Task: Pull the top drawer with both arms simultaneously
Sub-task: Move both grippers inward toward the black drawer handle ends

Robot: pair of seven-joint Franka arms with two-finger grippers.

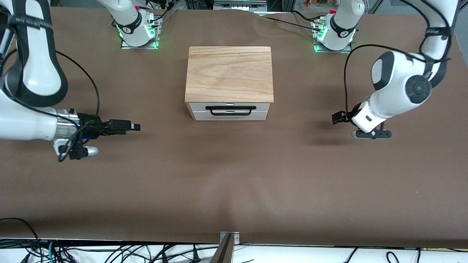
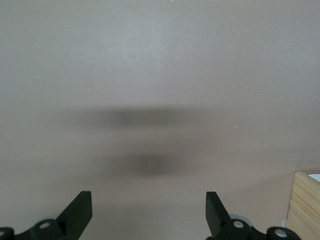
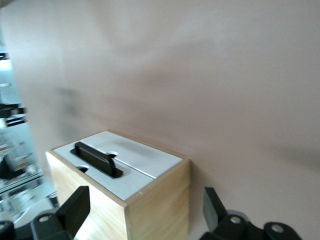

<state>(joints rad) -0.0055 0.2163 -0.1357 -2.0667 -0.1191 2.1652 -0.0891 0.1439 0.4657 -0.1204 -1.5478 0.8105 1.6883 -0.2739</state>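
The top drawer (image 1: 200, 107) is shut in the small cabinet at the table's middle; its white front carries a long black wire handle (image 1: 230, 110). My right gripper (image 1: 136, 126) is open and empty above the table toward the right arm's end, well apart from the cabinet. In the right wrist view its jaws (image 3: 145, 200) frame the cabinet, with the white drawer front (image 3: 127, 185) and the handle (image 3: 95, 159) in sight. My left gripper (image 1: 340, 117) is open and empty above the table toward the left arm's end. In the left wrist view (image 2: 149, 200) it is over bare table.
The cabinet's light-wood top slab (image 1: 229, 73) faces up. A corner of the cabinet (image 2: 306, 205) shows in the left wrist view. Brown table cover (image 1: 234, 175) spreads nearer to the front camera. The arm bases (image 1: 137, 27) (image 1: 334, 31) stand along the table's edge.
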